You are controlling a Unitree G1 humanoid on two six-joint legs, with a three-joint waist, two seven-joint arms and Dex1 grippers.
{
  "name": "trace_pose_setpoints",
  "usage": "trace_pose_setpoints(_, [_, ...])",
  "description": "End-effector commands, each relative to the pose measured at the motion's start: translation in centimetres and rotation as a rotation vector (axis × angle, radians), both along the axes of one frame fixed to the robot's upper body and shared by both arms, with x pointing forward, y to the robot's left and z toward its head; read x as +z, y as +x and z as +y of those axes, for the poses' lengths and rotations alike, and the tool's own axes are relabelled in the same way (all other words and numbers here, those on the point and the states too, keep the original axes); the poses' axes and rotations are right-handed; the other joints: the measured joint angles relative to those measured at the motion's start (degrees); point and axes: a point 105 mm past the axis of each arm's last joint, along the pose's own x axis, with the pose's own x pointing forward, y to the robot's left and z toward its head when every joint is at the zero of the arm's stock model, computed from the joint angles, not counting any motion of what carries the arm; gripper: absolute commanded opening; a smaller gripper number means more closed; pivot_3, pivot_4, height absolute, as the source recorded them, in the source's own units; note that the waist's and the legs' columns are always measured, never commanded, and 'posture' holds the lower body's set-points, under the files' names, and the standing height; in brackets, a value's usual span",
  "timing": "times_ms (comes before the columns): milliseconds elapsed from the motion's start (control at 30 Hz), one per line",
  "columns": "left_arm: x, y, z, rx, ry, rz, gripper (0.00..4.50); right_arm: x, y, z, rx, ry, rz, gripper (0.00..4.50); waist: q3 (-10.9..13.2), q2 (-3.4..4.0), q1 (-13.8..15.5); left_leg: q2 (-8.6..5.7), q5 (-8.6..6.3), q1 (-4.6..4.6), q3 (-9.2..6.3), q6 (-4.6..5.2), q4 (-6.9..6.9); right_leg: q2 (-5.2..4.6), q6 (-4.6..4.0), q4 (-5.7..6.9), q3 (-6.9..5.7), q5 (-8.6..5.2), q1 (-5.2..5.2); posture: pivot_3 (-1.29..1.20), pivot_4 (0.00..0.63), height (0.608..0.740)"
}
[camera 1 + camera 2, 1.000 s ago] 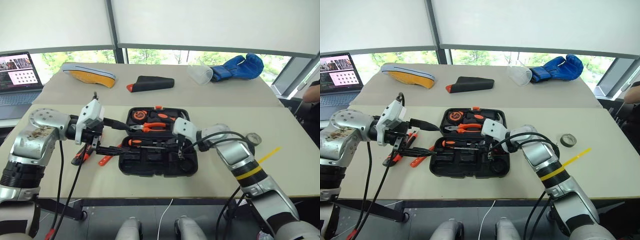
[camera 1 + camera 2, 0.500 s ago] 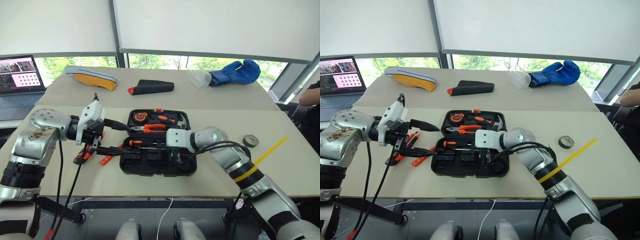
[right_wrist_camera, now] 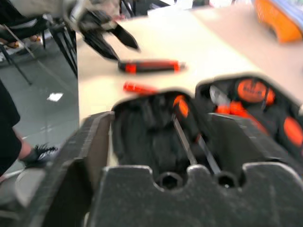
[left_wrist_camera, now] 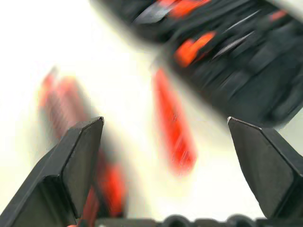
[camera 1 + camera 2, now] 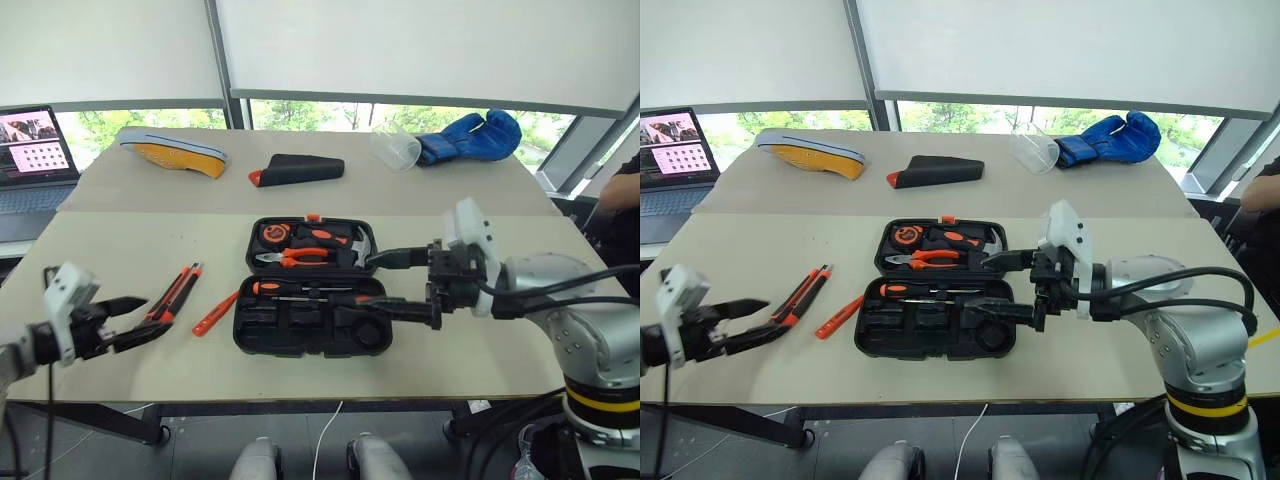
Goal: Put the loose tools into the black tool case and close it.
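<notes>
The left gripper (image 5: 128, 318) is spread wide and empty. Just beyond its tips lies the utility knife (image 5: 173, 293), long axis running away from the fingers, beside the orange stick (image 5: 216, 312). The right gripper (image 5: 410, 285), also open and empty, hovers over the open tool case (image 5: 300, 340), farther from both.

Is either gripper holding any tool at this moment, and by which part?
Nothing is held. The left gripper and the right gripper are both open and empty.

The left gripper (image 5: 128, 318) is held low at the left, its two black fingers (image 4: 71, 165) spread wide. The right gripper (image 5: 400, 285) is raised and pointed leftward, its fingers likewise parted.
</notes>
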Motion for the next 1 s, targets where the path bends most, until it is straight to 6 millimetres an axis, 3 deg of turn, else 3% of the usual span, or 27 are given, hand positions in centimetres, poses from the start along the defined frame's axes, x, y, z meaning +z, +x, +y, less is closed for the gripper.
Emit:
trace_pose_setpoints(33, [1.4,-1.2,-0.5,-0.092,0.122,-0.032,4.5,1.1,-0.7,-0.5,-0.022,0.004,-0.067,4.45,0.01,0.0,0.2,0.01,0.0,0.02,0.01,-0.01,0.0,-0.03,-0.09,-0.04,0.0,-0.15,0.02,0.0,0.15,0.734])
trace_pose_setpoints(267, [2.3,1.3,-6.7,-0.268,0.205,-0.038,4.5,0.9,-1.6,-0.7,-0.047,0.023,-0.05,4.45,0.04,-0.01,1.68,0.45,-0.2,-0.02,0.44,-0.47,0.01,-0.11,-0.09,-0.27,-0.18,-0.07,0.19,0.0,0.15,0.734])
trace_pose_setpoints(333, [2.2,1.9,-8.2,-0.286,0.212,0.005,4.5,0.9,-2.1,-0.6,-0.039,0.04,-0.038,4.45,0.04,-0.03,1.68,0.47,0.04,-0.02,0.5,-0.07,0.02,-0.05,-0.06,-0.28,-0.18,-0.06,0.24,0.0,0.15,0.734])
trace_pose_setpoints(467, [1.4,3.4,-9.3,-0.244,0.275,0.103,4.5,0.4,-2.7,-0.6,-0.068,0.036,-0.035,4.45,0.05,-0.05,0.77,0.48,-0.04,-0.08,0.53,-0.12,0.01,0.17,0.23,-0.26,-0.14,0.06,0.2,0.0,0.15,0.734])
trace_pose_setpoints(633, [0.1,6.6,-9.1,-0.145,0.408,0.114,4.5,0.2,-3.4,-0.5,-0.102,0.056,-0.041,4.45,0.07,-0.07,0.5,0.49,-0.08,-0.08,0.48,-0.1,-0.01,0.33,0.31,-0.17,-0.1,-0.12,0.19,0.0,0.15,0.734])
trace_pose_setpoints(867, [-2.2,7.7,-9.7,-0.17,0.439,0.185,4.5,0.4,-3.4,-0.9,-0.156,0.059,-0.063,4.45,0.12,-0.16,0.74,0.47,-0.07,-0.07,0.48,-0.1,0.03,0.31,0.35,-0.19,-0.08,-0.09,0.22,0.0,0.15,0.734])
trace_pose_setpoints(900, [-2.6,7.8,-9.8,-0.176,0.444,0.192,3.97,0.5,-3.5,-0.9,-0.158,0.062,-0.066,4.5,0.12,-0.15,0.8,0.47,-0.07,-0.06,0.48,-0.1,0.03,0.3,0.35,-0.2,-0.08,-0.09,0.24,0.0,0.15,0.734])
trace_pose_setpoints(1000, [-3.7,7.8,-9.7,-0.177,0.449,0.219,3.01,0.8,-3.6,-0.8,-0.155,0.061,-0.082,4.5,0.11,-0.13,0.84,0.45,-0.07,-0.02,0.48,-0.1,0.03,0.28,0.35,-0.19,-0.07,-0.09,0.28,0.0,0.15,0.734])
